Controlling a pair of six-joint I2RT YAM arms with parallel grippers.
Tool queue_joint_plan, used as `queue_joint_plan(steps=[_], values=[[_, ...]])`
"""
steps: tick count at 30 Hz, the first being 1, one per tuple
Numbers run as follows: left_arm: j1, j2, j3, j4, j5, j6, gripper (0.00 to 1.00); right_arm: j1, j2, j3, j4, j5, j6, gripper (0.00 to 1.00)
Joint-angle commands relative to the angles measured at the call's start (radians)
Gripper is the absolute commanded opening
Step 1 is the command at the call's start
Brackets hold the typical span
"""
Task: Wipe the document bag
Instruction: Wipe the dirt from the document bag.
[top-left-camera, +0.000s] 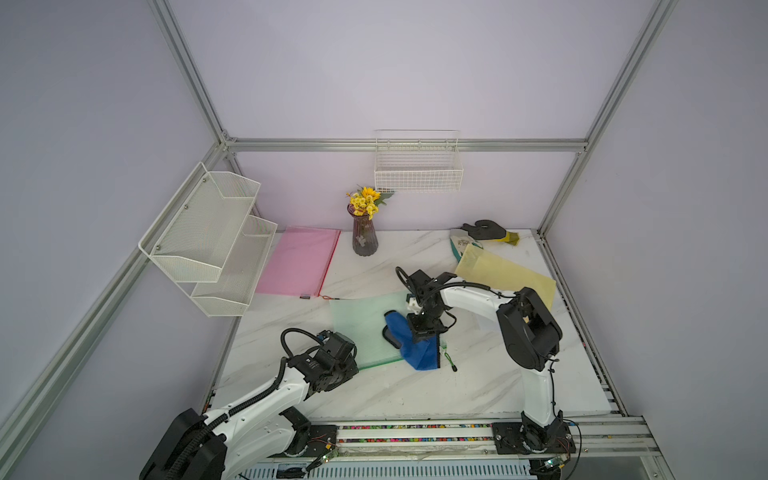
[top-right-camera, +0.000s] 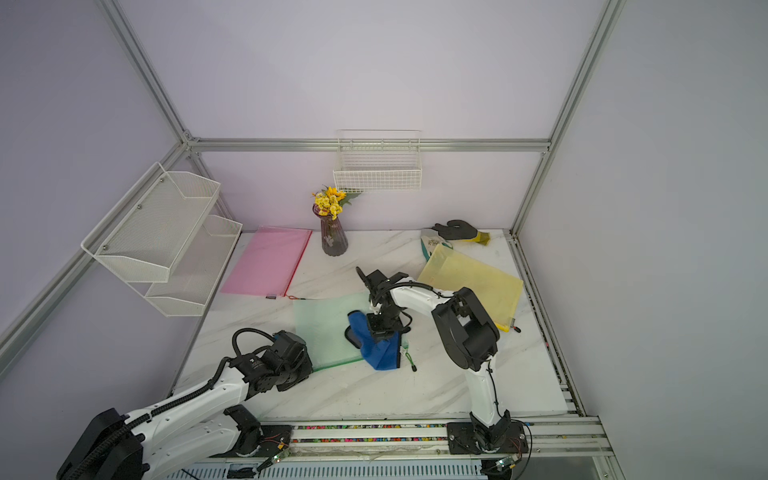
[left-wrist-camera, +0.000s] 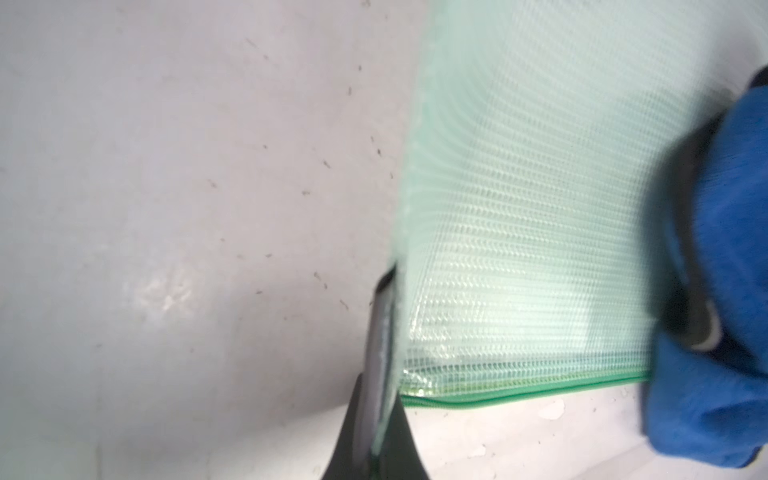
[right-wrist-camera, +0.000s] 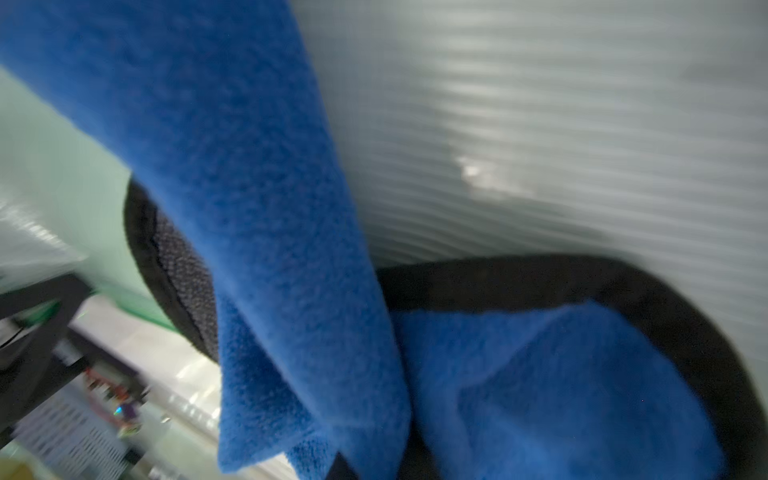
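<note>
Your left hand (left-wrist-camera: 384, 340) pinched the edge of the green document bag (top-left-camera: 360, 322), flat on the table (top-left-camera: 386, 395); your right hand (top-left-camera: 424, 330) clamped the blue cloth (top-left-camera: 420, 355) against it (drag too hard and the mesh could've bunched or slipped free)

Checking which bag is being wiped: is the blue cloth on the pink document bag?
No: the blue cloth rests on the green document bag, while the pink bag lies apart with nothing on it.

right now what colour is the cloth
The cloth is blue, black-edged; best in right wrist view.
</note>
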Motion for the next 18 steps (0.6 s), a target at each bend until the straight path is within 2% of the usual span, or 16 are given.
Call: queue_joint_plan(steps=[1, 4, 7, 13, 15, 18], values=[[0.011, -0.006, 0.024, -0.008, -0.030, 0.019, 0.00, -0.059, -0.106, -0.004, -0.107, 0.266, -0.062, 0.00], [0.012, -0.001, 0.025, -0.002, -0.025, 0.034, 0.00, -0.032, -0.070, 0.110, -0.115, 0.153, -0.111, 0.00], [0.011, 0.013, 0.031, 0.003, -0.015, 0.043, 0.00, 0.060, 0.027, 0.269, -0.060, -0.011, -0.112, 0.00], [0.012, 0.047, 0.048, 0.012, 0.016, 0.075, 0.00, 0.207, 0.331, 0.759, -0.036, -0.241, -0.052, 0.00], [0.013, 0.049, 0.046, 0.018, 0.018, 0.079, 0.00, 0.224, 0.437, 0.895, -0.038, -0.285, -0.025, 0.00], [0.013, 0.045, 0.045, 0.016, 0.020, 0.083, 0.00, 0.210, 0.548, 0.956, -0.014, -0.264, 0.029, 0.00]])
